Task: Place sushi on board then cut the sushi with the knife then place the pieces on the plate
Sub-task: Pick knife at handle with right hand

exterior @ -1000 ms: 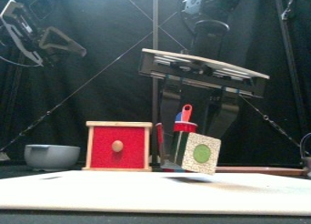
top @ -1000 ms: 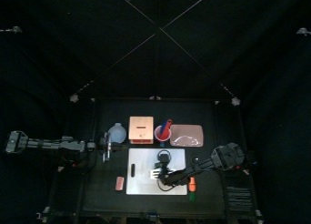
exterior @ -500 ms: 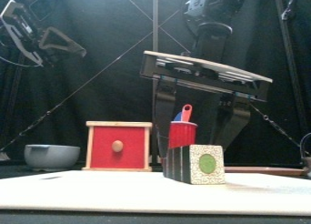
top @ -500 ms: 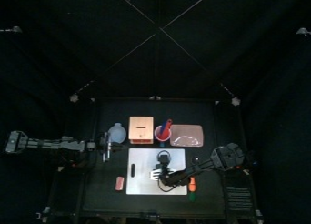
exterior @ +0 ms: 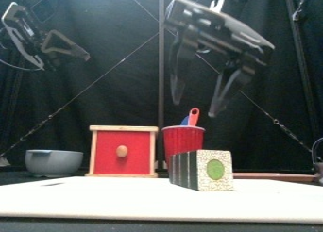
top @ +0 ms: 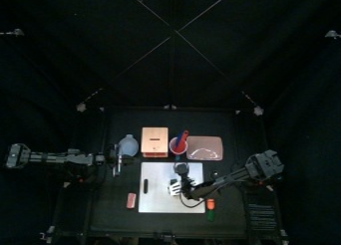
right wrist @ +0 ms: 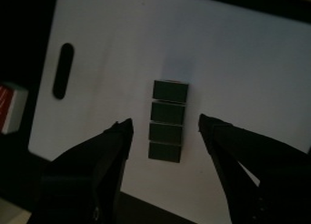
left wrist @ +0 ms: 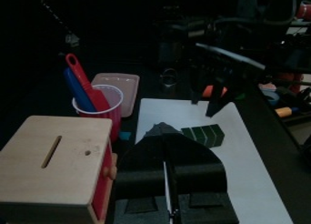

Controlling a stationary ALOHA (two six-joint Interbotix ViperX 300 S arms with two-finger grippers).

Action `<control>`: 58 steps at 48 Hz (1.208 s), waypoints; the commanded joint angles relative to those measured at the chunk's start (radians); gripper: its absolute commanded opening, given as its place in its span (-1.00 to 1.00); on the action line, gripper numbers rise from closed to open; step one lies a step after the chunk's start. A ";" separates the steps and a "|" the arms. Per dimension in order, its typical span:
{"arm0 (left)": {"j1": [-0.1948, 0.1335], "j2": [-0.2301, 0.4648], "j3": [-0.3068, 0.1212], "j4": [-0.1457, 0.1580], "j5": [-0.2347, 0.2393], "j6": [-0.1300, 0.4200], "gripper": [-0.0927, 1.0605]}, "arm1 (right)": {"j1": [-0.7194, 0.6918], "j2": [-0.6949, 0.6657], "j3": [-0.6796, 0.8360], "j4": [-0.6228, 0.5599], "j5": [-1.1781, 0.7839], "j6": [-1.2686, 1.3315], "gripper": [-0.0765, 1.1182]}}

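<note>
Four dark green blocks, joined as one sushi roll (right wrist: 168, 132), lie near the middle of the one white cutting board (right wrist: 243, 73), with bare board all round. The right gripper (exterior: 197, 104) hangs above, spread wide and empty. Behind stand one wooden box (exterior: 124, 149), one red cup (exterior: 184, 141) with two knives (left wrist: 75, 82), one bowl (exterior: 53, 161) and one pink tray (top: 206, 146). The left gripper (left wrist: 166, 137), jaws together, rests at the black surface's (top: 114, 214) left side.
</note>
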 commanded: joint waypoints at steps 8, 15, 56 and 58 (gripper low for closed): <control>0.003 0.002 -0.012 -0.008 -0.005 -0.003 -0.85 | -0.075 -0.187 -0.002 0.041 0.035 -0.322 0.66; 0.003 0.002 -0.008 -0.012 -0.005 -0.003 -0.85 | -0.167 -0.253 -0.002 0.107 0.046 -0.549 0.66; 0.003 0.003 0.015 -0.034 -0.005 -0.003 -0.85 | -0.824 -0.186 -0.166 0.601 0.146 -1.818 0.65; 0.003 0.002 0.015 -0.034 -0.005 -0.003 -0.85 | -0.836 -0.156 -0.190 0.600 0.166 -1.842 0.65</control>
